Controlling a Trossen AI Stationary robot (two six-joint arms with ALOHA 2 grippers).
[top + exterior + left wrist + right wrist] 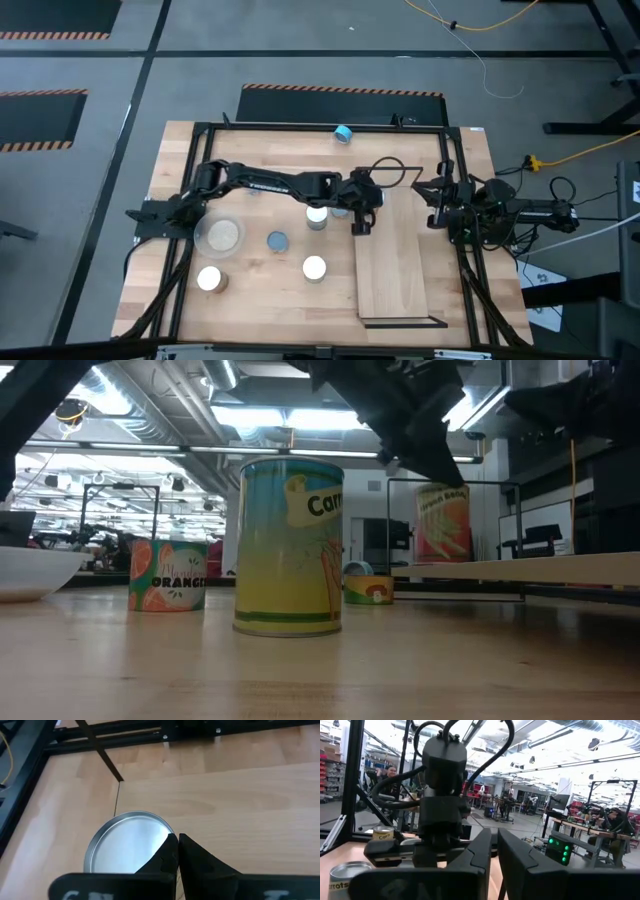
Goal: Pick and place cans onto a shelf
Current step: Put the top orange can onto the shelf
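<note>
The left end effector point(178, 851) hung low over the far left corner of the shelf point(235, 800). Its two fingers were pinched almost together and held nothing. Right beside them stood a can point(126, 841) with a shiny top, at the very edge of the shelf.

That spot looked risky to me. The can was so close to the edge that one small bump from the dark fingers could tip it or push it down onto the bench point(260, 165). If the arm swung sideways before it lifted, it could hit the can.

The fingers hid part of the can's top, and I could not see its bottom. So I could not tell if all of it sat on the shelf. From above, the arm covered it too.

More cans point(314, 268) waited on the bench. The right end effector point(437, 205) sat at the other side of the shelf, its fingers close together and holding nothing.
</note>
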